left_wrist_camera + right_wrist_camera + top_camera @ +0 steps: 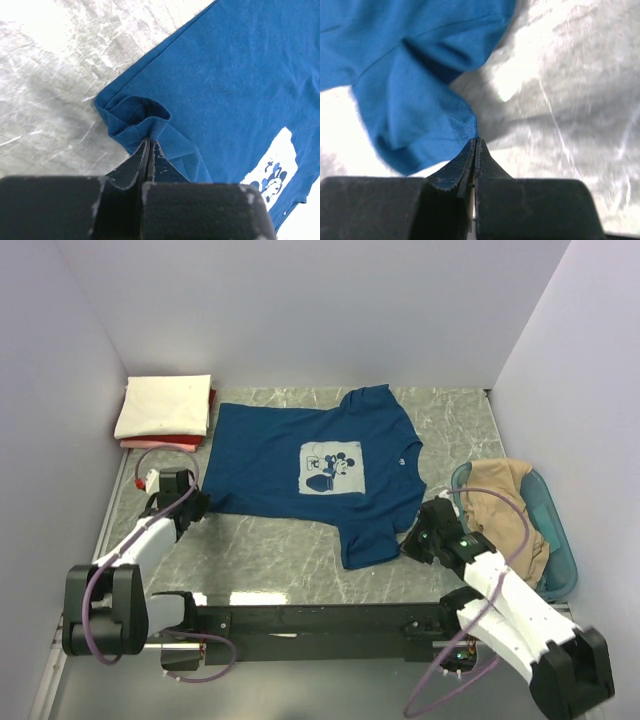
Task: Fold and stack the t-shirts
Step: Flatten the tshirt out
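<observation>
A dark blue t-shirt with a pale square cartoon print lies spread flat on the marble table. My left gripper is shut on its near left hem corner, and the cloth bunches up at the fingertips. My right gripper is shut at the near sleeve, pinching just the very edge of the blue cloth at the tips. A folded cream t-shirt sits on a folded red one at the back left. A tan t-shirt is heaped in the tub.
A teal plastic tub stands at the right edge, close beside my right arm. White walls close in the table on the left, back and right. Bare marble lies between the shirt and the arm bases.
</observation>
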Robot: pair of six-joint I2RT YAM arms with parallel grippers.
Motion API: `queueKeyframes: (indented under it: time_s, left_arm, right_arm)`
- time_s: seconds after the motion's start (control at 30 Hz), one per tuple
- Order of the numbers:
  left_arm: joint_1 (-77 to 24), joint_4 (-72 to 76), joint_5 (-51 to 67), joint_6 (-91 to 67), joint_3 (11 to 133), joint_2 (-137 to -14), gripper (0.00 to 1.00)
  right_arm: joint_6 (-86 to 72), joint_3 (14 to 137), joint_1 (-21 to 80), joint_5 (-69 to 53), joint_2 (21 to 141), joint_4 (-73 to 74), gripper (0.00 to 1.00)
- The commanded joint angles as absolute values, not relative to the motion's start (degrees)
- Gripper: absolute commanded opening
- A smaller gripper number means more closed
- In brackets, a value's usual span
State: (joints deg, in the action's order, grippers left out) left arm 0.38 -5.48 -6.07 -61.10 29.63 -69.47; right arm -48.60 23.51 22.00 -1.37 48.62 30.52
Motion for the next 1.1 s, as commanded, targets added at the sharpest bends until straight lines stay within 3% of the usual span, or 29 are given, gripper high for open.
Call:
queueKeyframes:
  time_s: [0.0,0.3,0.83,0.87,0.97,1.0,1.07]
  left_arm:
    - [0.3,-6.2,-8.2,-60.6,28.0,-66.2,0.0]
    - [0.4,-11.9,-13.0,-62.8,24.1,-57.5,0.01]
    - [0.3,-20.8,-19.6,-63.9,20.5,-46.6,0.06]
    - [0.4,-20.9,-19.5,-64.0,20.1,-46.2,0.09]
    - [0.4,-21.7,-19.4,-64.2,19.9,-44.9,0.32]
    - [0.3,-22.1,-19.5,-64.2,20.3,-44.2,0.46]
    - [0.4,-22.8,-19.4,-63.8,20.7,-43.4,0.57]
  right_arm:
    - [-49.3,27.8,22.2,-1.8,42.2,40.8,0.0]
    - [-51.9,33.7,22.1,-3.5,29.9,52.5,0.0]
    - [-53.4,43.6,22.1,-0.3,21.1,67.9,0.0]
    - [-53.7,42.8,22.2,-0.6,20.7,67.9,0.0]
    - [-55.1,38.6,22.1,-3.5,18.6,66.5,0.0]
    - [-55.5,37.4,22.1,-4.9,17.7,65.8,0.0]
    - [-56.2,34.5,22.2,-7.1,16.9,64.2,0.0]
